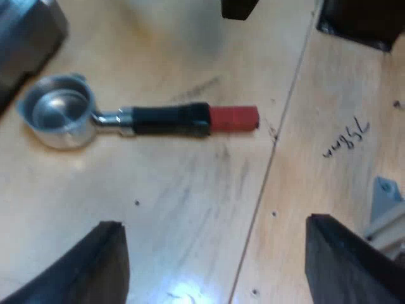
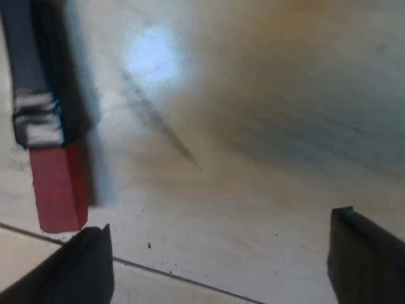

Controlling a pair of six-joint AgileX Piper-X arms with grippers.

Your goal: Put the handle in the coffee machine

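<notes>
Hovering over the loose metal holder (image 1: pixel 126 119), nothing gripped yet.
Our left gripper (image 1: pixel 214 223) hangs with jaws released; the holder lies flat on the wooden table (image 1: pixel 190 190) well ahead of them, not between, so no grasp is begun. Our right gripper (image 2: pixel 218 221), jaws also released, sits low with the handle's red end (image 2: pixel 58 190) just outside one finger, likely lining up a pickup. A grey shape (image 1: pixel 25 31) near the holder's bowl is cut off; we cannot name it.

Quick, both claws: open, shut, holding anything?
Left claw: open, empty; the holder lies loose on the table ahead of it.
Right claw: open, empty, close to the handle's red end.
</notes>
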